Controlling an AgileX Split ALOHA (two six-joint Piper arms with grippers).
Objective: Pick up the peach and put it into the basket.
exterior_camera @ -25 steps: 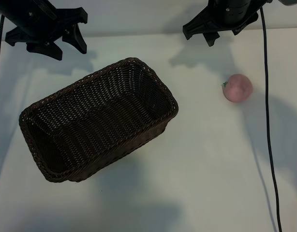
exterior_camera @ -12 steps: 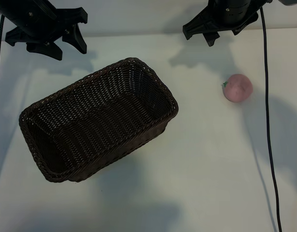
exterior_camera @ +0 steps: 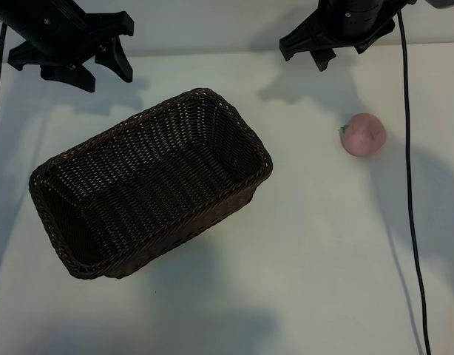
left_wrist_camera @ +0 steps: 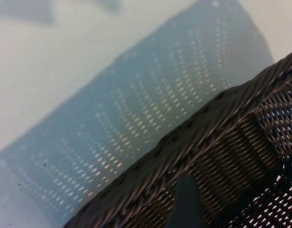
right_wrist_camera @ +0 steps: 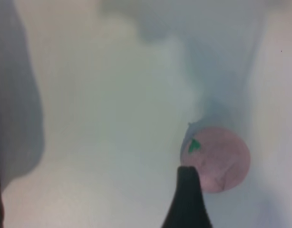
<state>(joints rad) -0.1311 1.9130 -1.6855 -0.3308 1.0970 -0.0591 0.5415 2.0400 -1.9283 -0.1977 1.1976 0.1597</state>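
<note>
A pale white tabletop (exterior_camera: 316,244) fills the scene. The small round pale-pink peach (exterior_camera: 363,134) lies on it below the right gripper (exterior_camera: 323,46), well apart, whose jaws stand open, holding nothing. The large rectangular dark-brown wicker basket (exterior_camera: 234,126) sits empty, angled, left of the peach. The left gripper (exterior_camera: 83,63), open too, hangs by the far edge. Bare table separates peach and basket.
</note>
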